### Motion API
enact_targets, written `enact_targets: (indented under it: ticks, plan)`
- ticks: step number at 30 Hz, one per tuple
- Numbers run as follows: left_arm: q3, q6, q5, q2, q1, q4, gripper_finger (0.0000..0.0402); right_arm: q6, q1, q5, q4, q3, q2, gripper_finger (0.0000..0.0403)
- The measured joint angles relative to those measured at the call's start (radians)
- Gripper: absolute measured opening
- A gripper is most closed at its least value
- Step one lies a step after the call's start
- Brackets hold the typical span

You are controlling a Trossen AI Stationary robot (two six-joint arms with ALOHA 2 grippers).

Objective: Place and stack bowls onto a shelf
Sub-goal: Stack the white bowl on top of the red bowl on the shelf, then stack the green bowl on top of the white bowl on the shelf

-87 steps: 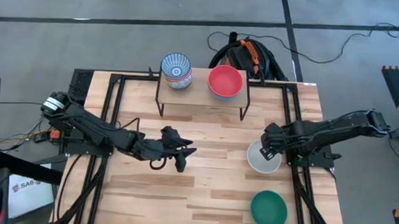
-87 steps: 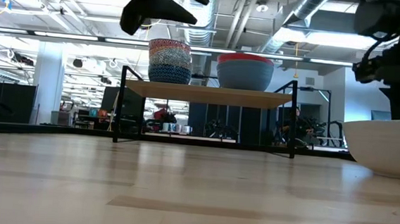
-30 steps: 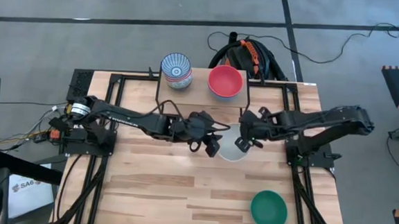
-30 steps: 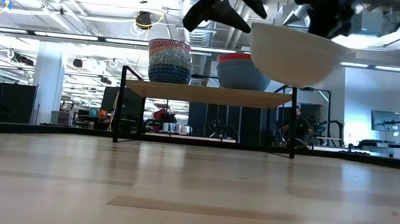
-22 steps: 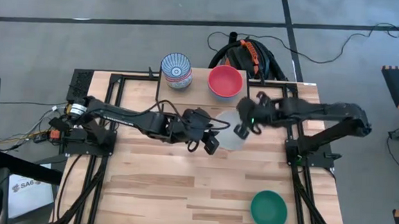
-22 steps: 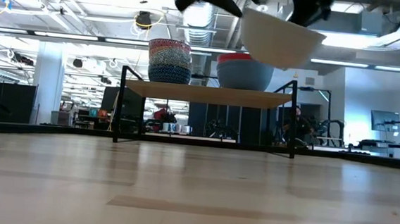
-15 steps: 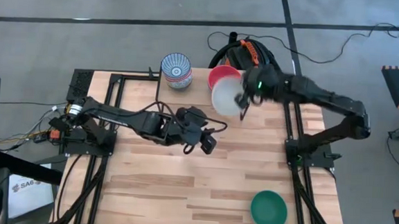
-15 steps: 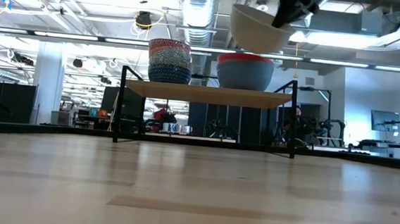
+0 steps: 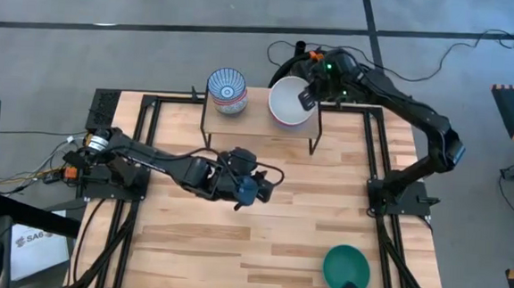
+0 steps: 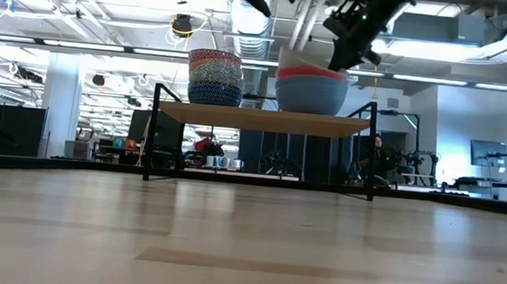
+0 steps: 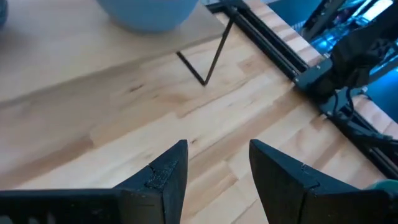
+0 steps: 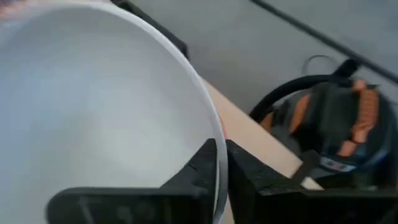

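Shelf (image 9: 260, 122) | right hand (image 12: 222, 163) pinches white bowl (image 12: 93, 106) rim | overhead hides pinch

Slatted wooden tabletop (image 9: 260, 242), black-and-orange bundle of cables (image 9: 320, 69) on grey floor (image 9: 157, 31), black frame rails (image 9: 142, 119)

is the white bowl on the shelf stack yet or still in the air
On the stack. The white bowl sits nested in the red bowl on the shelf, tilted, with the right gripper shut on its rim.
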Motion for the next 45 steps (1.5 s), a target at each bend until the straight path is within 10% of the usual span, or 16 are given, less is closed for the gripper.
enact_targets:
  ticks: [21,30,45]
  plan:
    - [-0.022,-0.201,-0.278,-0.008,-0.154,-0.118,0.0155,0.065,0.006,-0.251,-0.124,0.0,-0.283,0.0198]
    - [-0.022,-0.164,-0.328,-0.007,-0.304,-0.14,0.0155,0.31,0.29,-0.103,-0.221,-0.101,-0.455,0.0193]
    - [-0.013,0.188,-0.059,0.075,-0.318,0.087,0.0155,0.765,0.863,0.087,-0.191,-0.344,-0.514,0.0193]
